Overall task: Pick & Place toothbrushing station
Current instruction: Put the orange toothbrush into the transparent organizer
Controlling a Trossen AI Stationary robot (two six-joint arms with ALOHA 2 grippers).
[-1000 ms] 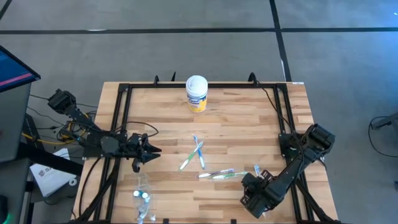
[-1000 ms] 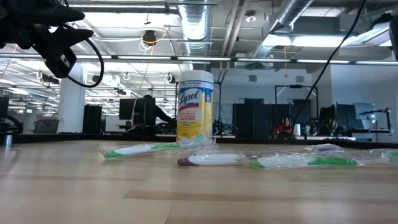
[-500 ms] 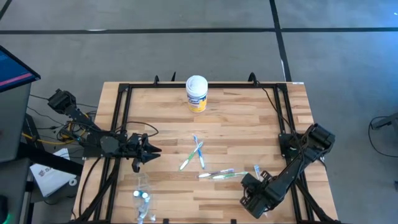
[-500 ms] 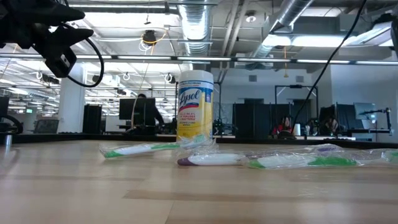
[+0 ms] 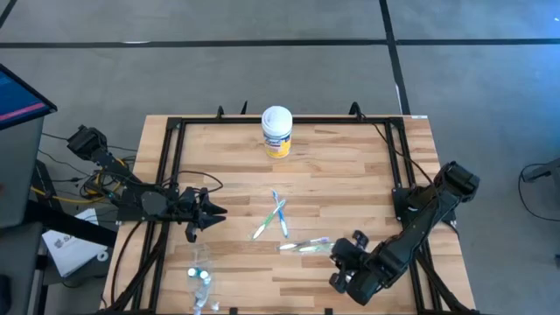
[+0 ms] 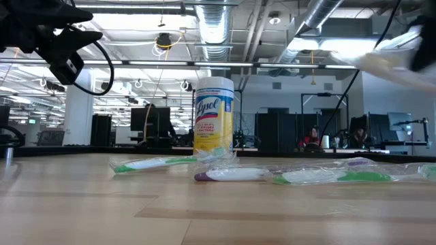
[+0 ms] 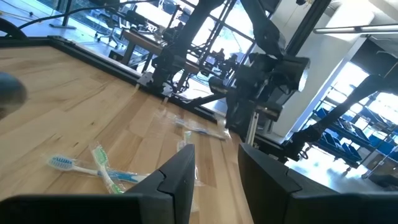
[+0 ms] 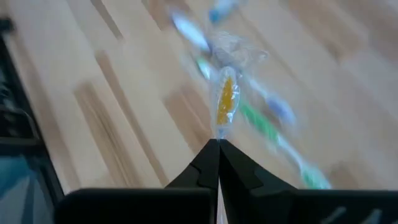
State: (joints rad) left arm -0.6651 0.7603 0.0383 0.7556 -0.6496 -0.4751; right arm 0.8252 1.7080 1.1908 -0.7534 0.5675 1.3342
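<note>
Several toothbrushes (image 5: 280, 214) left near wipes canister (image 5: 276, 131). Right claw (image 5: 343, 262) pinching wrapped toothbrush (image 8: 225, 99), lifted off table (image 5: 350, 166). Left claw (image 5: 213, 213) spread, idle, empty.

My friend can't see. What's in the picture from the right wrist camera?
The right gripper is shut on a clear wrapped toothbrush, holding it above the wooden table. More toothbrushes, green and blue, lie blurred on the wood below.
</note>
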